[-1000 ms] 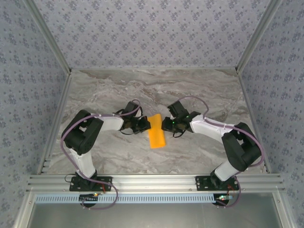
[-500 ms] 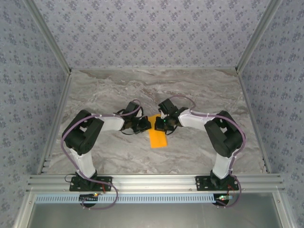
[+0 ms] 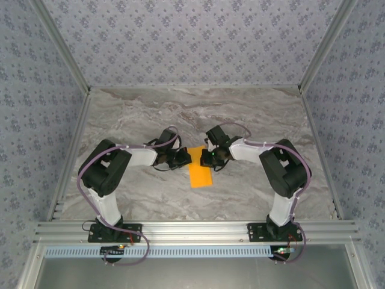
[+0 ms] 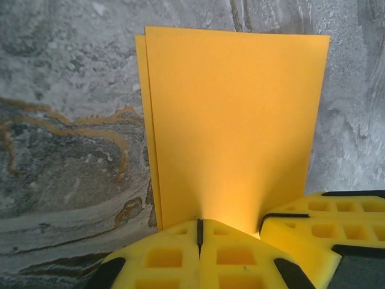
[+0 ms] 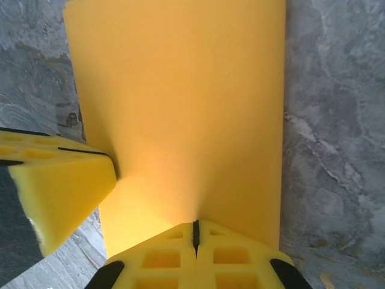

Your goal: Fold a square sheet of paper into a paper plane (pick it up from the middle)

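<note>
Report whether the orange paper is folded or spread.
Folded. In the left wrist view the orange paper shows two layers, one edge peeking past the other; from above it is a narrow rectangle.

The table has a grey marble-patterned top with pale streaks and a few brownish veins, and metal rails run along its left, right and near edges. One sheet of paper, bright orange, lies flat on it, about midway between the left and right edges and a little closer to the near edge than the far one. It is folded into a narrow rectangle whose long sides run roughly near to far. In the left wrist view, a thin strip of the lower layer shows along one long side.
</note>
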Tool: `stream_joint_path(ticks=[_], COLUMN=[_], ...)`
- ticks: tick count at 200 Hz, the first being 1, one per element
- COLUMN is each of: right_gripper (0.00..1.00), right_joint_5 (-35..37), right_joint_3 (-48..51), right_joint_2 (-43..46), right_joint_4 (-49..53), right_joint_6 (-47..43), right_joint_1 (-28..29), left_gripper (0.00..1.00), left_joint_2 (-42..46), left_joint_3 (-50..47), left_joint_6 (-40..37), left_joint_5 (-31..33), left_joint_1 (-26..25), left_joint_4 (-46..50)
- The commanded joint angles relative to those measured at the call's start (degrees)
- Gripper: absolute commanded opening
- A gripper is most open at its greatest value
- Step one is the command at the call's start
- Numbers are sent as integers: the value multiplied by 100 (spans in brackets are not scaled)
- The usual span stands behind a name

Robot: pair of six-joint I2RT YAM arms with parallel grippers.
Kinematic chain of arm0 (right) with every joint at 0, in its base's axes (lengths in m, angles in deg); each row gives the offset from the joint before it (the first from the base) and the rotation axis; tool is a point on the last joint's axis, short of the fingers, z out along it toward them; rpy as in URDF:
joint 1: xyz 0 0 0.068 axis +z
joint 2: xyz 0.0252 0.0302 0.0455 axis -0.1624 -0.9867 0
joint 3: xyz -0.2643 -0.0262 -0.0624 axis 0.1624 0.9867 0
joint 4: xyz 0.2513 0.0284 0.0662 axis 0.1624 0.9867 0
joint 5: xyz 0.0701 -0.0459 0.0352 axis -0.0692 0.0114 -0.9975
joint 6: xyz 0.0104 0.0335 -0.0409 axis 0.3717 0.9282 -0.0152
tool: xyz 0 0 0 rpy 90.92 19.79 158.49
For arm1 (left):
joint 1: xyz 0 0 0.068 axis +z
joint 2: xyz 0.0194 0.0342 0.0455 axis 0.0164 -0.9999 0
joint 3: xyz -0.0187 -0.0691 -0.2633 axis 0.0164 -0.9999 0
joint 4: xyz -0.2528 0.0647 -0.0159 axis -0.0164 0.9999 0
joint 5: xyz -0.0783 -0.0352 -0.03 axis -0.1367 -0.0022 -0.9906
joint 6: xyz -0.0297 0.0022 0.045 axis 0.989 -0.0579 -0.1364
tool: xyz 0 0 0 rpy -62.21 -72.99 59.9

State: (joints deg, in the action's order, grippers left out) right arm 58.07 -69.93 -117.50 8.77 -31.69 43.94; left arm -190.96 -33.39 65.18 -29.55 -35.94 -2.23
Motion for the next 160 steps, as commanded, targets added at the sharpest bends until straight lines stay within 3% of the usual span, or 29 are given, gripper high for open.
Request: stream_joint_path(ticks=[1,52,96,112,128,160], right_gripper=[0,0,0,0,0,0], right_joint_5=[-79,-197,-727,-911,-541,-508], right_joint_3=[157,640,1232,1071,798,670], right_joint_2=[-85,53,826,1088,1189,882], right_joint_4=[82,-33,-377,-355,-207,-720], right_joint_6=[-196,-902,-1267,-1208,-1092,-633], right_joint_1=[-81,-347,-813,-588,-191,41], left_gripper=[0,0,0,0,0,0], left_joint_2=[-434,-439,-441,-441,-425,-414], left_joint_3=[-342,-373,-401,-381,-376,-369], left_joint_6=[-6,-5,-24,-32,-42,-46], left_joint_5=[675,715,808,781,772,781], left_joint_1=[-78,-82,-84,-81,-74,-85], left_joint_4=[877,907,1000,996,1001,1023])
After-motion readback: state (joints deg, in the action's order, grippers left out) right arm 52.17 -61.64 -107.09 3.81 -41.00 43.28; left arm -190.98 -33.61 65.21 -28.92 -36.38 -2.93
